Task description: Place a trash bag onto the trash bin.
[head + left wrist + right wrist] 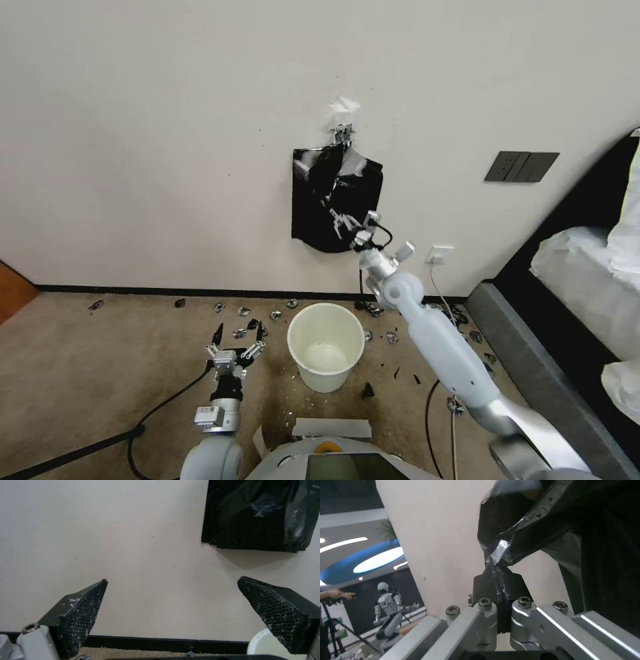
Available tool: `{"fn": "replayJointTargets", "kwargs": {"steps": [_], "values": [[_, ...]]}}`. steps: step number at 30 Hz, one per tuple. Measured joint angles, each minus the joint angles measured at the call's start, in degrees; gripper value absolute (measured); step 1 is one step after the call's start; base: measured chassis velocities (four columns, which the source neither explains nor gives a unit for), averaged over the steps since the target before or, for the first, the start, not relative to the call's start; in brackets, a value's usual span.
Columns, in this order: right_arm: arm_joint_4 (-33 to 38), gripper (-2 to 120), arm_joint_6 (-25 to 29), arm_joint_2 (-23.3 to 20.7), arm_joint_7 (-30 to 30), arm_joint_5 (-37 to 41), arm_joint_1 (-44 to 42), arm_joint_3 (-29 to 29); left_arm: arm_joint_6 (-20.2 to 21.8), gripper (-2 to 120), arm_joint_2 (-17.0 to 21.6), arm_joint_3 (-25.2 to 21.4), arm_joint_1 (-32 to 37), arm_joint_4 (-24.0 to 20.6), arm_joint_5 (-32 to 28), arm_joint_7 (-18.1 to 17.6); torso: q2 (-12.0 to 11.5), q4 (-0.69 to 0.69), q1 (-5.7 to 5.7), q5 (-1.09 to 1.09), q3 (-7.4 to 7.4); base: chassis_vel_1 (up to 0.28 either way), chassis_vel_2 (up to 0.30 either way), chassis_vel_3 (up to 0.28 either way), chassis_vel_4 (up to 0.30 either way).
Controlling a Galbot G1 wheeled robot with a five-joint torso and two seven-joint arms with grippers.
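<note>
Hovering low over the carpet at about 7 o'clock, the left tool (236, 348) waits with its fingers spread wide and holding nothing. Just to its right, at 6 o'clock, stands the bin (326, 347), unlined. Up at 12 o'clock the bag (337, 197) hangs from a wall clip (342, 133), and the right tool (500, 580) is pressed together on a thin fold near its lower edge. That film looks light, limp, slick and easily torn, so a pinch on the free edge seems the best hold.
</note>
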Motion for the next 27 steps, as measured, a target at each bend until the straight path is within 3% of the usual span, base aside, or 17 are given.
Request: {"fn": "replayJointTargets", "kwargs": {"steps": [9, 27], "values": [[6.43, 0, 0.34, -2.42, -0.09, -3.58, -8.38, 0.52, 0.02, 100, 0.74, 1.02, 0.25, -1.01, -0.03, -0.04, 0.00, 0.01, 0.00, -0.01, 0.00, 0.000, 0.000, 0.000, 0.000], [11.11, 0, 0.78, -4.39, 0.10, -7.47, -15.59, 1.60, -0.14, 100, 1.54, 1.88, 0.88, -2.95, -0.16, -0.03, 0.00, 0.02, 0.00, -0.01, 0.00, 0.000, 0.000, 0.000, 0.000]]}}
